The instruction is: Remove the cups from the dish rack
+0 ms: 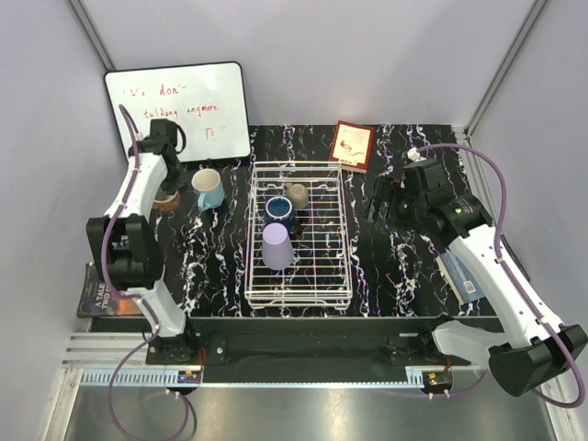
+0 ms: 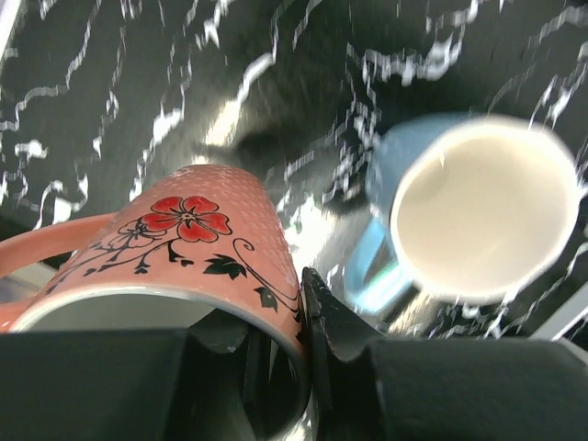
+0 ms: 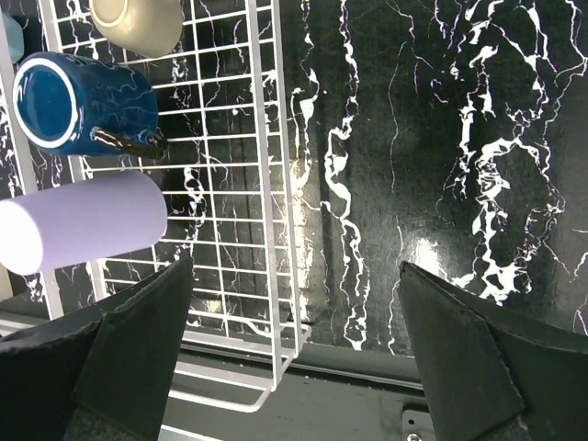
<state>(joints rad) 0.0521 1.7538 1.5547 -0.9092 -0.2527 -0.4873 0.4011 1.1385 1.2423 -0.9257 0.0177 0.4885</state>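
The left gripper (image 2: 287,317) was clamped on the rim of the salmon mug (image 2: 184,239), one finger inside and one outside its dimpled, flower-printed wall. This was near the far left corner of the table (image 3: 413,138), just beside the glossy light blue mug (image 2: 478,220). The right gripper (image 3: 294,276) gaped wide over the black, white-veined tabletop, right of the white wire dish rack (image 3: 262,184). The rack held the matte lavender tumbler (image 3: 87,220), the dark blue mug (image 3: 78,101) and the grey-beige cup (image 3: 138,18).
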